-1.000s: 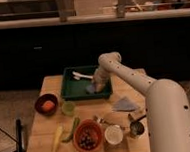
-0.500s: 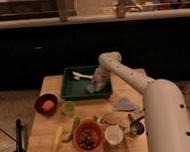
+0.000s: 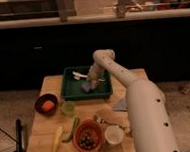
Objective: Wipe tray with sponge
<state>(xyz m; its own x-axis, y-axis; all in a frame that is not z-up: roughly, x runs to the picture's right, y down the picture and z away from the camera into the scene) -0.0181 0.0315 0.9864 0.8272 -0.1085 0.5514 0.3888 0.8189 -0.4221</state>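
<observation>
One arm reaches from the lower right of the frame up to the centre, bending down into the tray (image 3: 69, 90), which sits at the far middle of the wooden table (image 3: 40, 130). The gripper (image 3: 92, 79) hangs over the tray's middle, just right of centre, and I see the sponge (image 3: 86, 86) as a small blue-grey block directly beneath it, on the tray floor. The claw is shut, but I cannot tell whether it holds the sponge; the two merge in my view. Compared with the views from a second and half a second ago, I log a clear shift to the left: the arm keeps the same bend, the gripper has moved left over the tray, and the sponge has travelled a little to the left. My judgement: the wipe is under way and the stroke is moving on to the left, though most of the tray floor is likely unwiped. A white utensil (image 3: 80, 74) lies in the upper middle of the tray and could be pushed by a longer stroke. A red bowl (image 3: 46, 104) stands left of the tray, another red bowl (image 3: 87, 137) at lower centre.
</observation>
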